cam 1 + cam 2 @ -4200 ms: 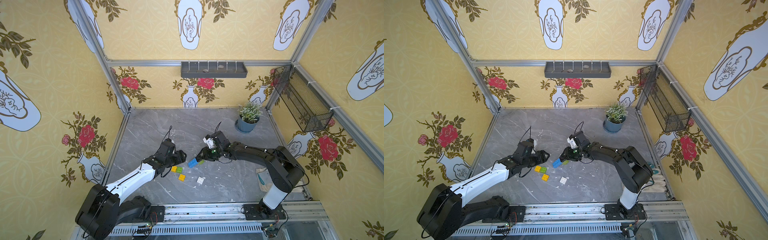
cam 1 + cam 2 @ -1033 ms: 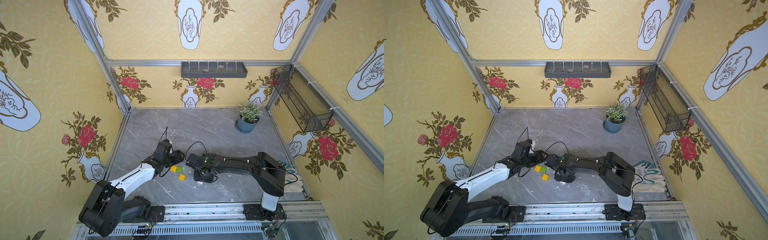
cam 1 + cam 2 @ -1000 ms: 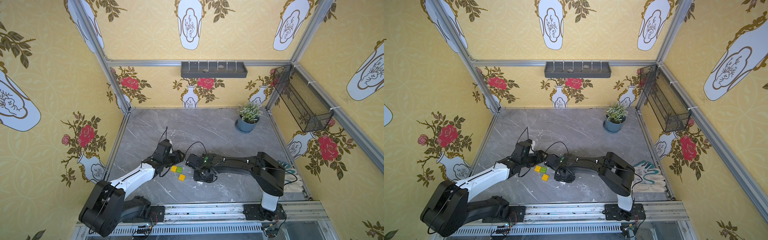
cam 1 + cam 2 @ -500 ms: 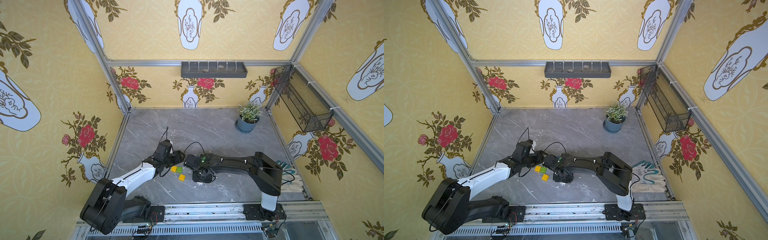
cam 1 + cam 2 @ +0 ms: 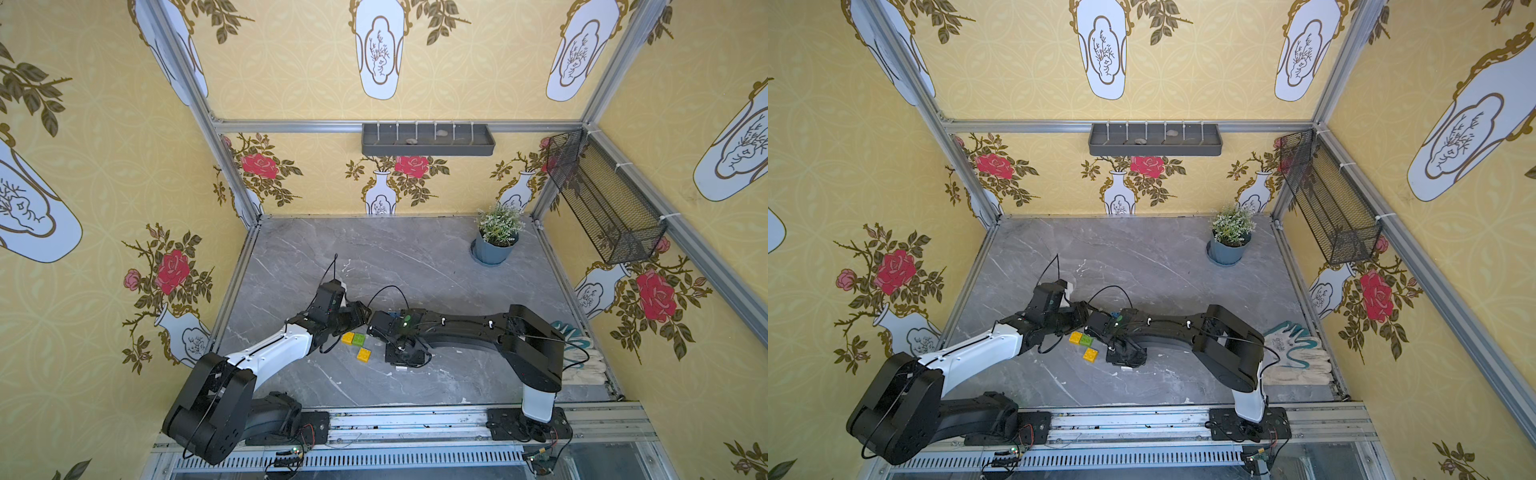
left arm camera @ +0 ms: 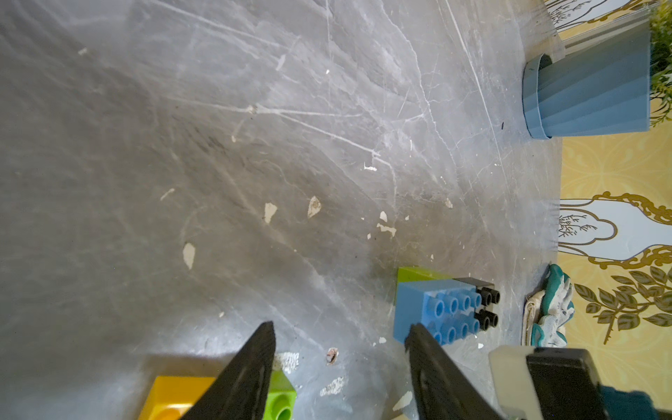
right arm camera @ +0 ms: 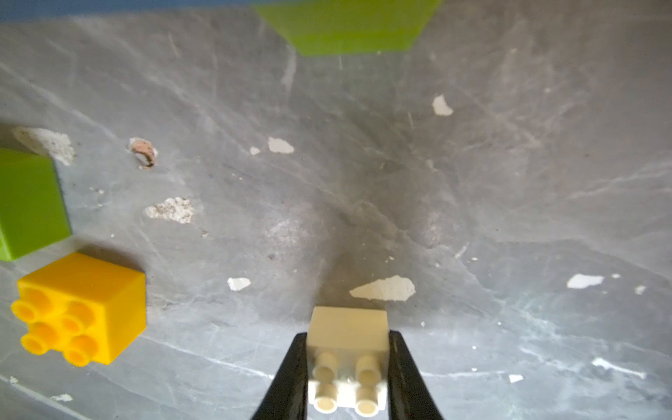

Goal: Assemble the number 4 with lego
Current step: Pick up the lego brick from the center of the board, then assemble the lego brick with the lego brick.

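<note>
Right of a yellow brick (image 7: 82,309), the right gripper (image 7: 348,340) pinches the white brick (image 7: 347,325) by its sides, leaving studs free for joining. Left gripper (image 6: 340,325) gapes, empty.

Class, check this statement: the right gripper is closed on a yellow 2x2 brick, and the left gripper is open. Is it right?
Not quite. The right gripper is closed on a white 2x2 brick, not a yellow one, as the right wrist view shows. The left gripper is open, as stated.
</note>
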